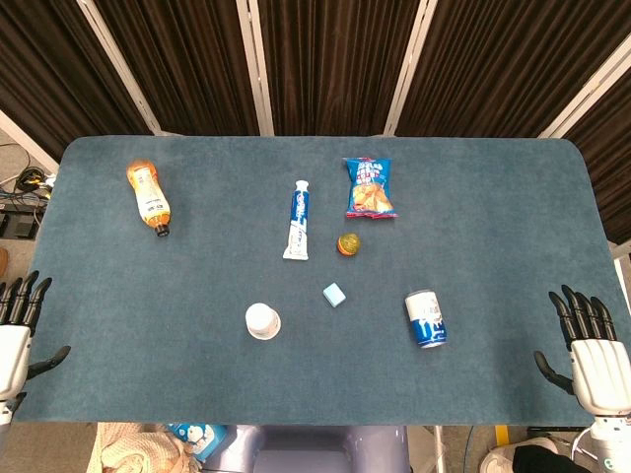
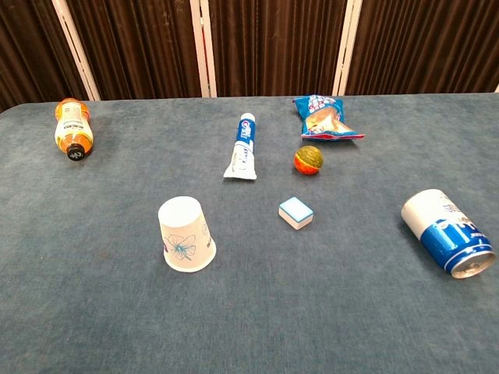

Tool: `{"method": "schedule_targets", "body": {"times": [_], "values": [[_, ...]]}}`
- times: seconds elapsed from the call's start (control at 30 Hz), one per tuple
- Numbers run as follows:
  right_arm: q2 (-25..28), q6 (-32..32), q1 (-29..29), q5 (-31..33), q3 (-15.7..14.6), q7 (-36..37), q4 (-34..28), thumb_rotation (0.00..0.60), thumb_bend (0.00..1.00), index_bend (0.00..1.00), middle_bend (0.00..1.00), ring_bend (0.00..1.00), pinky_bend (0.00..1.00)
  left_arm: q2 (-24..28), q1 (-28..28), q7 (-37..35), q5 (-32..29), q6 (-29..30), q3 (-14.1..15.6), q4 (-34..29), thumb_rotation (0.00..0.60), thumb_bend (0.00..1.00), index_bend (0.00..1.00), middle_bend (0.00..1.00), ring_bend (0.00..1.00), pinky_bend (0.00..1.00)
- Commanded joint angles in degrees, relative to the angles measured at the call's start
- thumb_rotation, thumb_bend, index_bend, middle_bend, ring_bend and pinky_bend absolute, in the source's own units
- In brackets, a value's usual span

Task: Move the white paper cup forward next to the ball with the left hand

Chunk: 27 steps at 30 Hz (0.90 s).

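Here the white paper cup (image 2: pixel 185 235) stands upside down on the blue-grey table (image 1: pixel 118 296), rim down, a faint flower print on its side, near the front edge and left of centre. The ball (image 2: pixel 308 160) — orange and green — lies further back and to the right, well apart from the cup, just in front of the chip bag (image 2: pixel 326 117). Between cup and ball sits a small pale-blue block (image 2: pixel 295 212). A toothpaste tube (image 2: pixel 242 146) lies just left of the ball, an orange bottle (image 2: pixel 72 128) on its side at the far left, a blue-and-white can (image 2: pixel 447 232) tipped over at the right.

The left hand (image 1: pixel 14 340) hovers at the table's left edge — fingers straight, spread, holding nothing. The right hand (image 1: pixel 592 355) hovers likewise at the right edge, fingers apart and empty.
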Motion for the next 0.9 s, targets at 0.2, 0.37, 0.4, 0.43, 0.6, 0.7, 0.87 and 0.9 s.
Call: {"method": "schedule_targets", "body": {"times": [0.2, 0.37, 0.4, 0.43, 0.6, 0.7, 0.87, 0.9], "values": [[-0.01, -0.03, 0.04, -0.09, 0.02, 0.03, 0.05, 0.6, 0.31, 0.0, 0.0, 0.0, 0.04, 0.02, 0.0, 0.16, 0.05, -0.11, 0.09, -0.04, 0.6, 0.0, 0.0, 0.0, 0.0, 0.0], [-0.05, 0.1, 0.02, -0.29, 0.01, -0.05, -0.13, 0.6, 0.31, 0.0, 0.0, 0.0, 0.04, 0.19, -0.16, 0.28, 0.73, -0.35, 0.45, -0.07, 0.6, 0.0, 0.0, 0.0, 0.0, 0.0], [-0.08, 0.04, 0.05, -0.31, 0.0, -0.18, -0.16, 0.6, 0.31, 0.0, 0.0, 0.0, 0.04, 0.35, -0.34, 0.57, 1.16, -0.49, 0.57, -0.19, 0.6, 0.0, 0.0, 0.0, 0.0, 0.01], [-0.08, -0.03, 0.07, -0.29, -0.01, -0.18, -0.23, 0.6, 0.31, 0.0, 0.0, 0.0, 0.04, 0.51, -0.54, 0.84, 1.62, -0.58, 0.65, -0.29, 0.6, 0.0, 0.0, 0.0, 0.0, 0.02], [0.03, -0.38, 0.15, 0.21, 0.18, 0.14, -0.51, 0.6, 0.31, 0.0, 0.0, 0.0, 0.04, 2.24, -3.31, 3.76, 3.67, -3.87, 0.63, -2.33, 0.6, 0.03, 0.0, 0.06, 0.06, 0.22], [0.17, -0.7, 0.2, 0.62, 0.29, 0.49, -0.36, 0.6, 0.31, 0.0, 0.0, 0.0, 0.04, 3.69, -6.2, 6.16, 3.39, -8.35, -0.02, -4.99, 0.6, 0.03, 0.01, 0.1, 0.09, 0.23], [0.45, -1.11, 0.24, 1.52, 0.63, 1.57, -0.16, 0.6, 0.31, 0.0, 0.0, 0.0, 0.04, 4.39, -11.89, 10.57, 1.58, -16.21, -2.29, -9.8, 0.6, 0.05, 0.04, 0.15, 0.12, 0.26], [0.52, -1.14, 0.23, 1.67, 0.71, 1.76, -0.22, 0.6, 0.31, 0.0, 0.0, 0.0, 0.04, 4.23, -13.15, 11.82, 0.98, -17.8, -2.92, -10.63, 0.6, 0.05, 0.04, 0.15, 0.12, 0.26]]}}
